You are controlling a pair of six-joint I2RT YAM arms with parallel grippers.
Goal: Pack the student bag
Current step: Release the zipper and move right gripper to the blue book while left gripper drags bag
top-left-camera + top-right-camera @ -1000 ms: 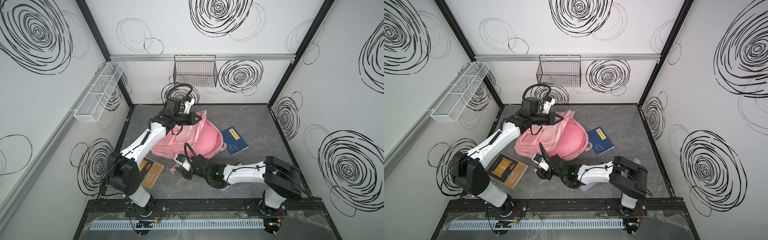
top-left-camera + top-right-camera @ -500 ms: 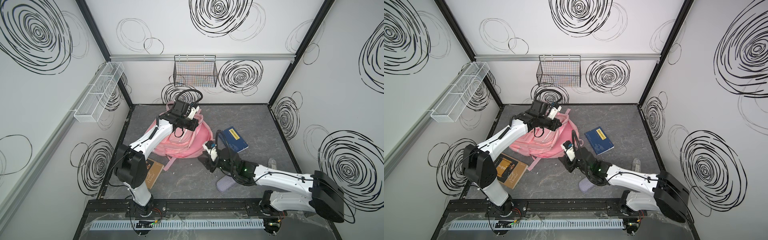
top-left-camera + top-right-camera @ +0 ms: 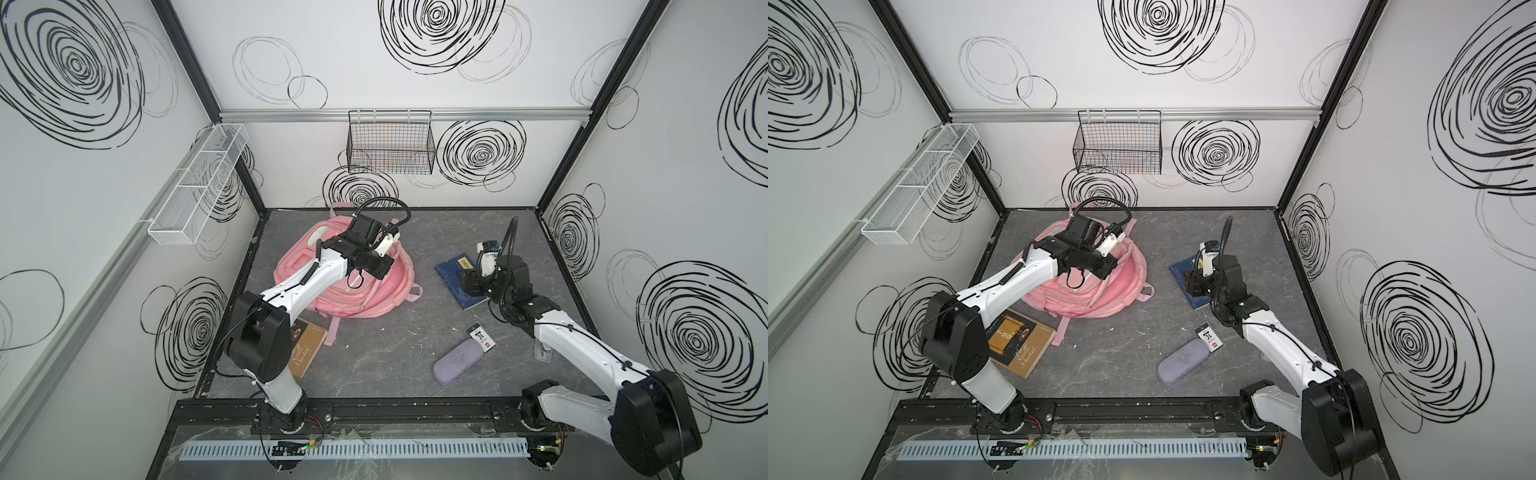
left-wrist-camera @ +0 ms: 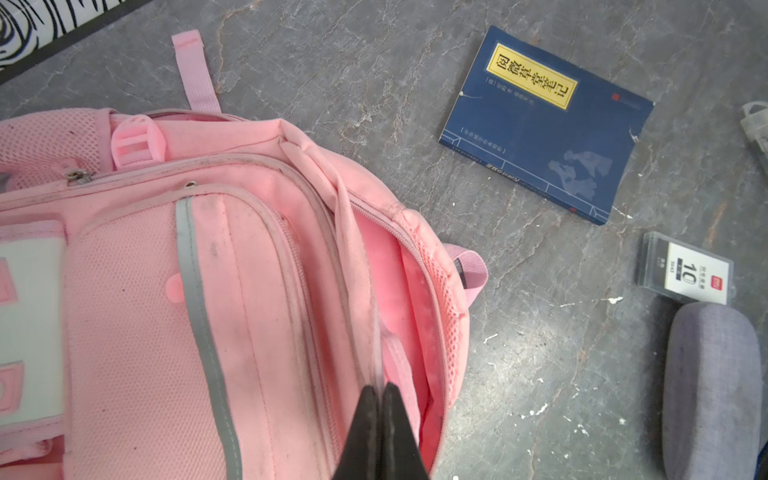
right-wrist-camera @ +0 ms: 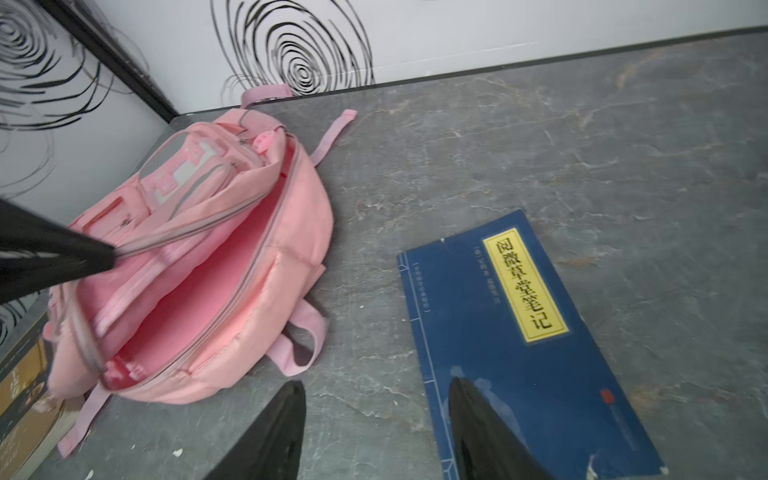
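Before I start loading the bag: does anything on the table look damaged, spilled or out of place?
Nothing spilled. The blue book has pale scuffs on its cover and a chipped edge, and white flecks dot the table. The student bag lies flat, its main opening held up by the shut left pincer.

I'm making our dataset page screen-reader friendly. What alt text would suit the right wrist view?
The open right claw hangs over the edge of a blue book lying flat on the grey table. Beside it, the pink student bag lies with its main compartment unzipped and gaping, its upper zip edge pinched and held up by the left claw.
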